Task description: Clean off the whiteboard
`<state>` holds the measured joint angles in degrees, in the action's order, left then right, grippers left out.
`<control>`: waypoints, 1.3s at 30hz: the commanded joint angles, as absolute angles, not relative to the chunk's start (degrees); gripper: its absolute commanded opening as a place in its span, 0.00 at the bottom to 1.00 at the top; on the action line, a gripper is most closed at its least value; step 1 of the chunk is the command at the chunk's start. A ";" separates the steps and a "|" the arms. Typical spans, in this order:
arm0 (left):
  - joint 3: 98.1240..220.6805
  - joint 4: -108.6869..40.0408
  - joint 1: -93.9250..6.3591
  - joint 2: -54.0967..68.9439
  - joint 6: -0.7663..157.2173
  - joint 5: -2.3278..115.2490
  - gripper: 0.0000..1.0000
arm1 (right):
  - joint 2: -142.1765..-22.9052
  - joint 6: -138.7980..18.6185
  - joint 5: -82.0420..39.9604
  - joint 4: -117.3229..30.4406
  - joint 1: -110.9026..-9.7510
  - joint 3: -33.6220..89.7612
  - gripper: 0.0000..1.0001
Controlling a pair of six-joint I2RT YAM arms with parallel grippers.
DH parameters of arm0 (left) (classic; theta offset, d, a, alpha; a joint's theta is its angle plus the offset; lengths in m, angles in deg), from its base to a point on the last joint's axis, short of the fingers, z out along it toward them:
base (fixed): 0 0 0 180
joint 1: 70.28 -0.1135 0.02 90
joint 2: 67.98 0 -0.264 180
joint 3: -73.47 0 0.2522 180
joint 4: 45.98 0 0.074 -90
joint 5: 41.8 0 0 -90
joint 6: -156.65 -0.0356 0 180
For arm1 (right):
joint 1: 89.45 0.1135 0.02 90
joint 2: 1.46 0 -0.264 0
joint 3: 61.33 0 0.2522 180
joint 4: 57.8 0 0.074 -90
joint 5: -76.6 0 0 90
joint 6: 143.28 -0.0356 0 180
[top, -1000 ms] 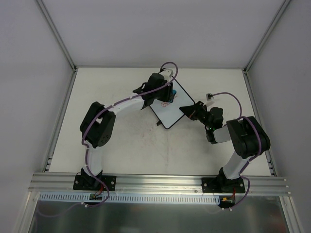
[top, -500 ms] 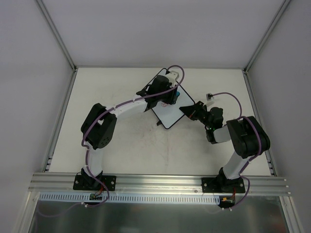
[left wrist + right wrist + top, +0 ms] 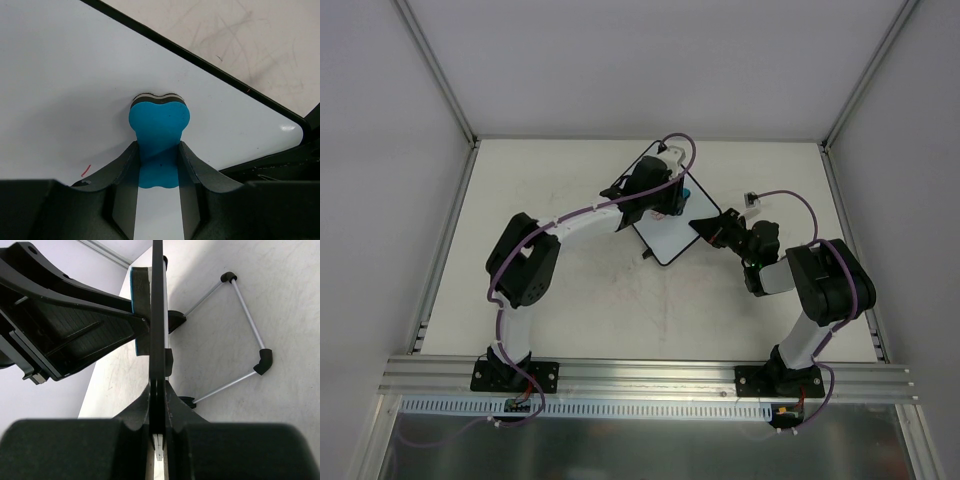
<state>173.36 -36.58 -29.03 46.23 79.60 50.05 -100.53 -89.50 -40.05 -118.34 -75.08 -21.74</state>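
Note:
The whiteboard point(image 3: 665, 230) is held tilted at the table's middle back, white with a thin black rim. My right gripper point(image 3: 708, 226) is shut on its right edge; the right wrist view shows the board edge-on point(image 3: 157, 315) between the jaws. My left gripper point(image 3: 672, 196) is shut on the blue bow-tie eraser point(image 3: 159, 130) and presses it against the board's face point(image 3: 65, 85). A small red mark point(image 3: 86, 170) remains by the left finger. The eraser's blue edge also shows in the right wrist view point(image 3: 133, 290).
A thin metal stand with black corner pieces point(image 3: 248, 335) lies on the table behind the board, also visible in the top view point(image 3: 752, 198). The table has a raised rim and white walls on three sides.
My left gripper slid the eraser to the right and slightly toward the front across the board over the last second, then nearly stopped. The right gripper kept the board still.

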 commanded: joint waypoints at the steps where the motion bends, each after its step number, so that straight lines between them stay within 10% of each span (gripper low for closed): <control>1: 168.90 -34.24 -30.11 47.86 85.79 51.19 0.00 | -100.60 -90.01 -43.20 -126.48 -74.34 -19.88 0.00; 18: 161.94 -34.15 -41.98 49.35 100.92 56.02 0.00 | -100.42 -90.28 -43.19 -126.48 -74.51 -19.97 0.00; 39: 159.66 -38.89 -33.02 46.10 94.07 56.02 0.00 | -100.51 -90.54 -43.28 -126.57 -74.42 -19.88 0.00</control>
<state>163.26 -40.71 -38.71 44.46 96.14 53.52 -100.53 -88.80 -40.29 -118.32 -75.08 -21.52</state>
